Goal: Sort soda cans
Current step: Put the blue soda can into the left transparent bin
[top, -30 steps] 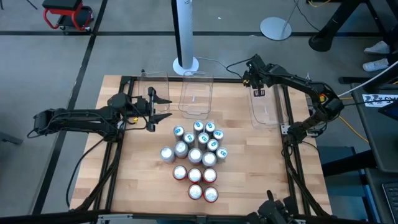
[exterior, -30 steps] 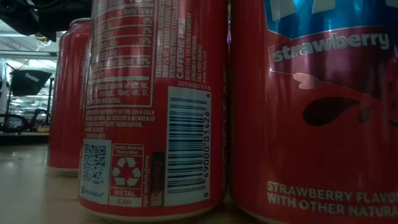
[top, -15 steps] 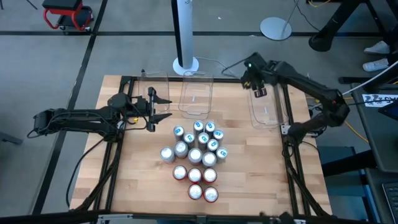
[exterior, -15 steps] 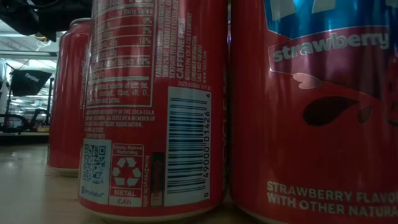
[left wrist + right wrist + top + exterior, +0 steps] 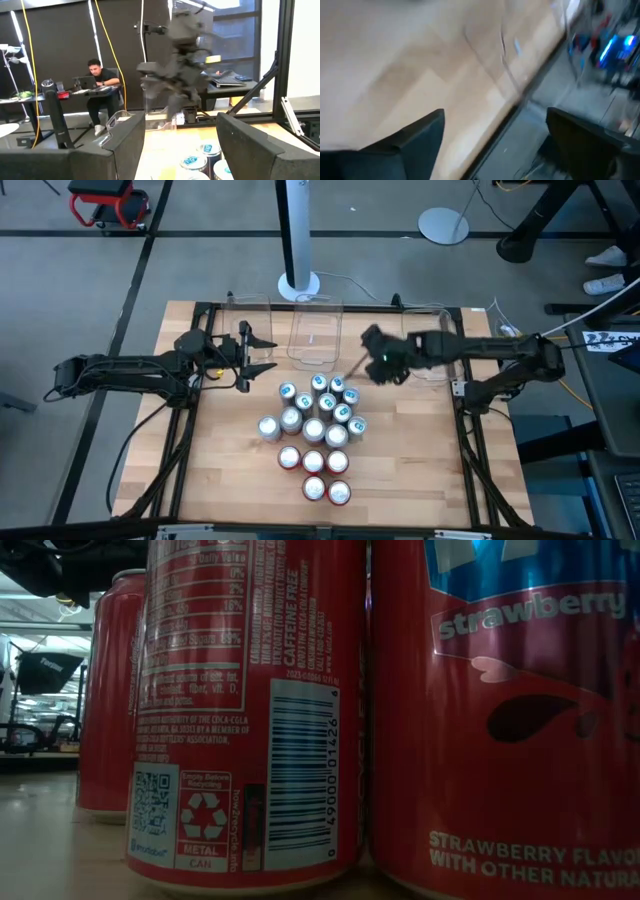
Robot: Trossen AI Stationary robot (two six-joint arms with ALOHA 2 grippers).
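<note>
Right gripper [image 5: 372, 358] has swung, within the last second, from above the clear plastic rectangular tub [image 5: 425, 352] at the table's far right to a spot just beyond the cluster of small metal soda cans [image 5: 318, 430]; its fingers [image 5: 420, 132] show well apart in the right wrist view, nothing between them. Judgement: a pick approach on a teal-topped can at the cluster's far edge. All cans stand upright mid-table, packed touching: teal at the far side, silver-grey in the middle, red nearest, none in a tub yet. Left gripper [image 5: 252, 352] waits beside the far-left tub [image 5: 250, 304], jaws open and empty. Likely obstacle: tight packing, so fingers may nudge neighbours. Middle tub [image 5: 316, 332] sits just left of the right gripper. Person at a desk [image 5: 100, 82] beyond the table
</note>
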